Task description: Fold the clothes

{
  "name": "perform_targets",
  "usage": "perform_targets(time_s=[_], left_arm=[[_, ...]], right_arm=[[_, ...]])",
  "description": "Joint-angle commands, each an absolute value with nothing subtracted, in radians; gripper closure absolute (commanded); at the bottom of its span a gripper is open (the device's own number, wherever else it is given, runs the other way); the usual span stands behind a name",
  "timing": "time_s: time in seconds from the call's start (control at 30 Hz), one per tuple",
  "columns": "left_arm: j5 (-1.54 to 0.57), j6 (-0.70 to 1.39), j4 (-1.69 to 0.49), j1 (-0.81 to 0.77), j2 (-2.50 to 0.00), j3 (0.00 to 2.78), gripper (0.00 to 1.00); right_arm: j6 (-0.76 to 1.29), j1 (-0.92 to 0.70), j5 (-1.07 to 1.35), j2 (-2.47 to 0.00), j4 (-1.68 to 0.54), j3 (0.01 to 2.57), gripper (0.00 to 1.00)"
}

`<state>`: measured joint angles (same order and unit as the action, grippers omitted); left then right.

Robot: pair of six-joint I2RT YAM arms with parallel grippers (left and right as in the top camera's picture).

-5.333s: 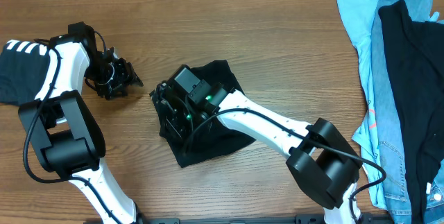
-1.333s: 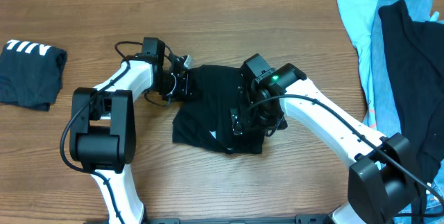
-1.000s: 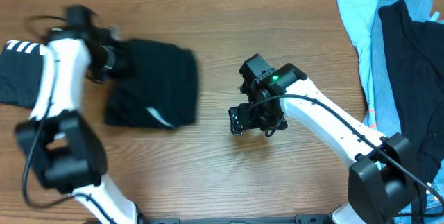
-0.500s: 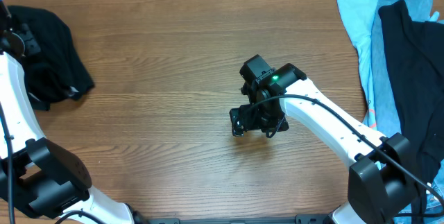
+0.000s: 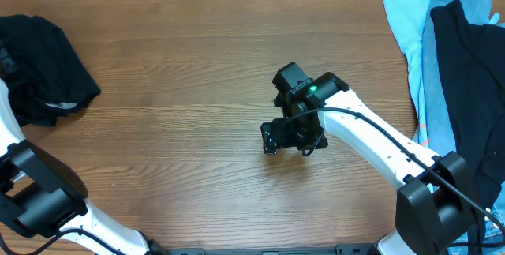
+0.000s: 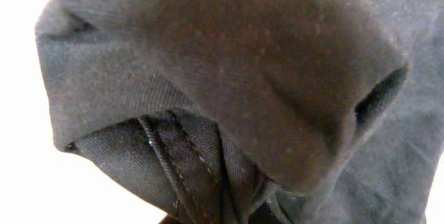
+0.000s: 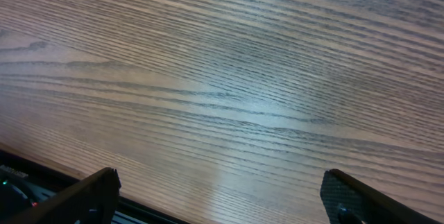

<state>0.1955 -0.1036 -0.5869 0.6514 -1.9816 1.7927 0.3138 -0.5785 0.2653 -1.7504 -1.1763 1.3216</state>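
Overhead, far left: black garment (image 5: 43,69), carried here from mid-table a second ago; likely this fold is done, being set aside.
Left gripper: buried in cloth, clamped on the garment.
Centre: right gripper (image 5: 290,138) wide, empty, over bare table (image 5: 181,105).
Far right: unfolded pile (image 5: 458,89) waits; path clear.

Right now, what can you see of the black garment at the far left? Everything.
The garment is plain black, woven twill, crumpled into a rounded heap at the far left edge of the table. A small pale streak shows near its lower rim. It fills the left wrist view: loose folds drape over each other, and a double-stitched hem runs down to where the cloth gathers. The left gripper, mostly hidden, is shut on it. Whether it rests fully on the table is unclear.
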Motion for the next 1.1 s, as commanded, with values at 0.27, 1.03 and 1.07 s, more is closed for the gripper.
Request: perform_targets(time_s=[0.27, 1.03, 1.07], left_arm=[[0.171, 0.013, -0.600, 0.748, -2.000, 1.820, 0.00], [-0.177, 0.030, -1.169, -0.173, -1.998, 1.820, 0.28], [-0.119, 0.031, -1.151, -0.213, -1.998, 1.820, 0.00]], right_arm=[[0.319, -0.581, 0.270, -1.750, -1.171, 1.321, 0.02], [0.254, -0.210, 0.119, -1.750, -0.817, 1.400, 0.00], [0.254, -0.188, 0.105, -1.750, -0.810, 1.400, 0.00]])
